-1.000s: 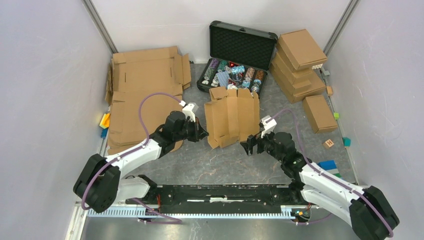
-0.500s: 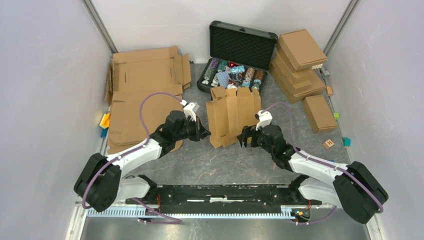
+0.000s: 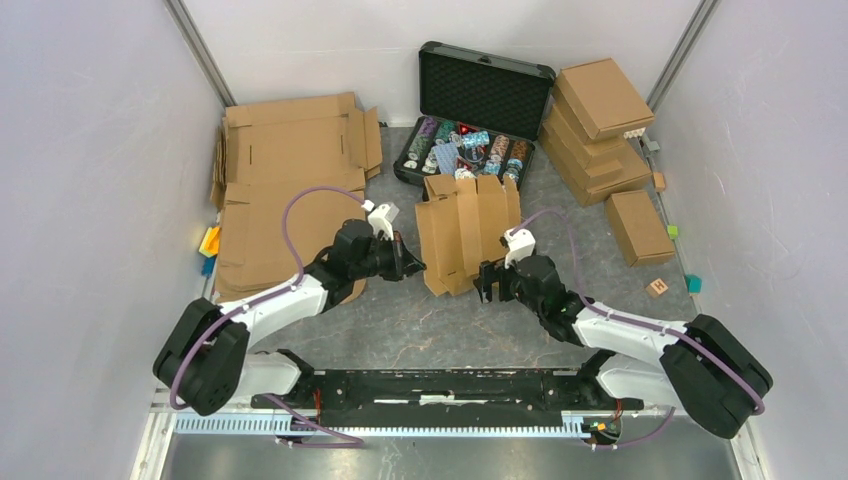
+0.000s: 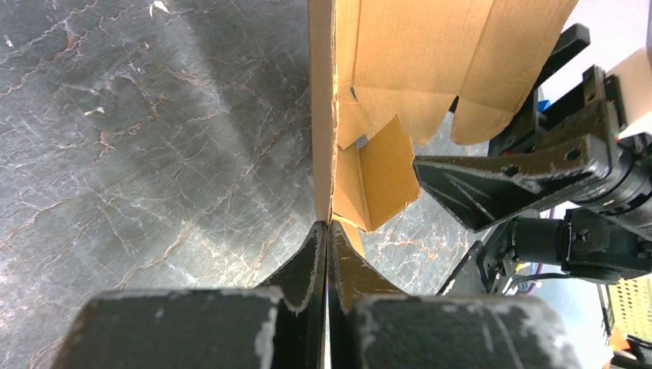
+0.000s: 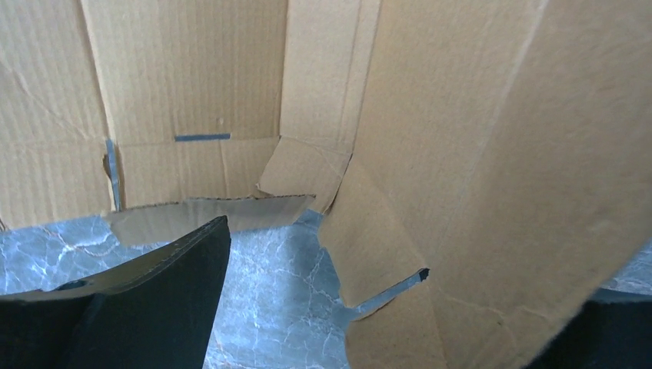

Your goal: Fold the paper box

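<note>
Paper box (image 3: 468,235) | long axis near-to-far | left end effector (image 3: 414,267) pinching edge

You have one left hand (image 3: 412,265), one right hand (image 3: 487,283), one paper box (image 3: 468,235) and one open black case (image 3: 485,85). Add one stack of boxes (image 3: 600,125), one lone closed box (image 3: 638,226) and one wooden cube (image 3: 657,287).

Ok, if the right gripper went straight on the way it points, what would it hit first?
The paper box: its near flap sits directly ahead of the open right gripper, seemingly close, though depth is unclear.
</note>
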